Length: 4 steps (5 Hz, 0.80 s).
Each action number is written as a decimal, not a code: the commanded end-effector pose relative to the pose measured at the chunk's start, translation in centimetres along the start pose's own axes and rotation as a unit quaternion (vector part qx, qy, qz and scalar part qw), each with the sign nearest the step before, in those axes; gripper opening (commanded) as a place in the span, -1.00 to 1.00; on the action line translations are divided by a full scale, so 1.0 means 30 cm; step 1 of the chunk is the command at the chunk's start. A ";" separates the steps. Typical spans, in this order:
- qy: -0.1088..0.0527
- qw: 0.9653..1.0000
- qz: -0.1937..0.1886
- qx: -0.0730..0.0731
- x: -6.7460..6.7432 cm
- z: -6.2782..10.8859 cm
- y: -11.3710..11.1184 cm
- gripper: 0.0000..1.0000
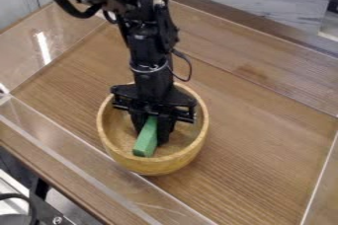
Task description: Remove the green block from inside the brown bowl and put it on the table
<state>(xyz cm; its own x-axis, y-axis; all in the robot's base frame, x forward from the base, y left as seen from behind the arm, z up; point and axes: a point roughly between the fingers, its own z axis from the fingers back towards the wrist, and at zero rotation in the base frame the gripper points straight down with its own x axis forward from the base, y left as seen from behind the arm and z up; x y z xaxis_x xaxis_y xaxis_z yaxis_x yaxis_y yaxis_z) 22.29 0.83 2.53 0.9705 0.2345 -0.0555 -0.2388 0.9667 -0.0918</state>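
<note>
Fingers (157, 120) drawn close around the green block (148, 140), down inside the brown bowl (117, 145)

Green block (148, 140) tilted inside brown bowl (117, 146).

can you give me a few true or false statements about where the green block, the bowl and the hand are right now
1. The green block is inside the bowl. True.
2. The hand is lifted well clear above the bowl. False: it reaches down into the bowl, right at the block.
3. The bowl sits on the table. True.
4. The block lies on the table beside the bowl. False: it is in the bowl, its lower end near the front wall.
5. The hand points sideways. False: it points straight down.
</note>
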 end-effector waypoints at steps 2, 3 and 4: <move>-0.004 0.999 -0.050 -0.003 -0.018 0.028 -0.046 1.00; -0.005 0.998 -0.067 -0.003 -0.033 0.018 -0.057 -1.00; -0.010 0.999 -0.043 -0.005 -0.036 0.052 -0.068 -1.00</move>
<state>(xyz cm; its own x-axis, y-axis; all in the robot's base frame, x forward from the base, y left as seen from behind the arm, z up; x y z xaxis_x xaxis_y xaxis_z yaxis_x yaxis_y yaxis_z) 21.09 -1.18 3.34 0.9860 0.1494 -0.0741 -0.1563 0.9828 -0.0984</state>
